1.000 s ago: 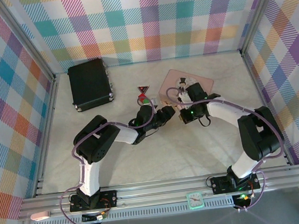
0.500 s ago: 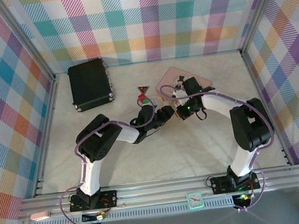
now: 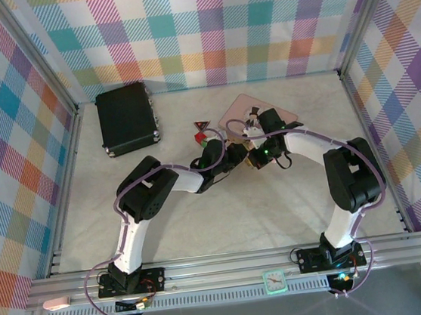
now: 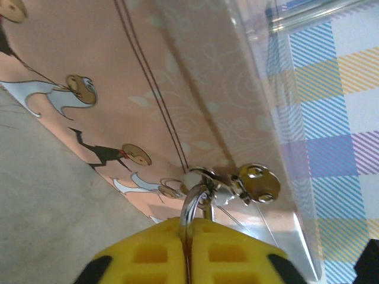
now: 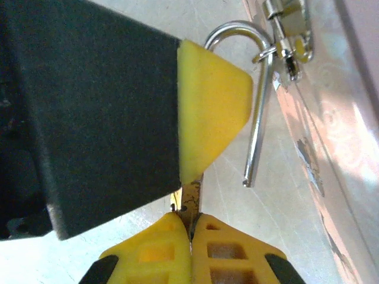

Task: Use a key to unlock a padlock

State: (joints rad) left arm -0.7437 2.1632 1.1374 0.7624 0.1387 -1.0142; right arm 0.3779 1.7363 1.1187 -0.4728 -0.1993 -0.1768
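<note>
At the hasp (image 5: pixel 285 23) of the pink box (image 4: pixel 89 59), the padlock (image 5: pixel 234 26) looks unlocked, its shackle (image 5: pixel 259 118) end hanging free. The left gripper (image 4: pixel 188 231) pinches the shackle. The right gripper (image 5: pixel 190 223) is clamped on a thin brass piece. Unhooking remains.

Tally, seen from above:
- 2 arms: left arm (image 3: pixel 136 204), right arm (image 3: pixel 350 179)
- 1 black case (image 3: pixel 126 120), at 10 o'clock
- 1 pink box (image 3: pixel 235 109), at 12 o'clock
- 1 red triangular piece (image 3: pixel 202 125)
- 2 small blocks: red block (image 3: pixel 200 137), green block (image 3: pixel 206 140)
- 1 padlock (image 5: pixel 259 118)
- 1 small clock (image 3: pixel 274 280), at 6 o'clock
</note>
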